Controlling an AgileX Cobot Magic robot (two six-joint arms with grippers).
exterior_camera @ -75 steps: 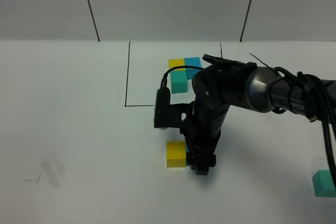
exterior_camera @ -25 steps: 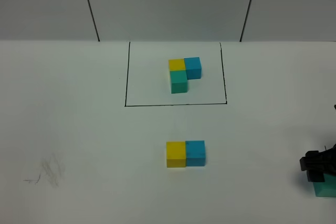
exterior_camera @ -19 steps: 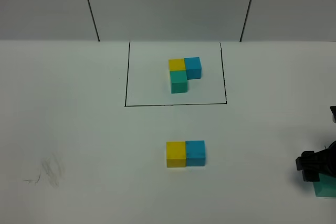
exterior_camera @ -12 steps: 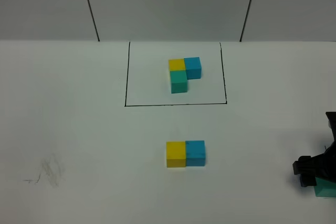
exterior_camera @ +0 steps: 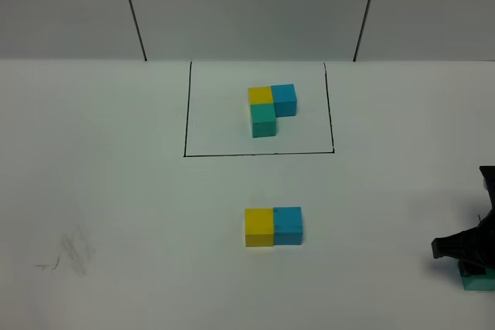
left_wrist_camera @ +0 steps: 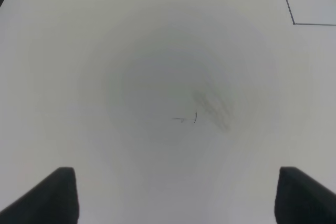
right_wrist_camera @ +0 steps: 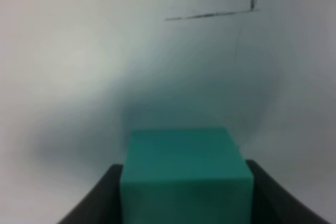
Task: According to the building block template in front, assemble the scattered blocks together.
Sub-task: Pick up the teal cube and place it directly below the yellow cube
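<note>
Item: right gripper (exterior_camera: 462,257) clamped on the teal-green cube (exterior_camera: 480,282), far right of the table (exterior_camera: 116,191).
Detail: the cube sat at the right border of the high view, well apart from the yellow cube (exterior_camera: 259,226) and blue cube (exterior_camera: 288,225), which touched side by side at centre. Bare tabletop lay open between them and all around the pair. The building block template (exterior_camera: 271,110) stood inside its black frame (exterior_camera: 259,154), towards the table's far edge. Left gripper (left_wrist_camera: 178,195) had its jaws wide apart over bare table, holding nothing. A second before, the right jaws were apart above the cube; they had since lowered and closed. The pair had not moved.
</note>
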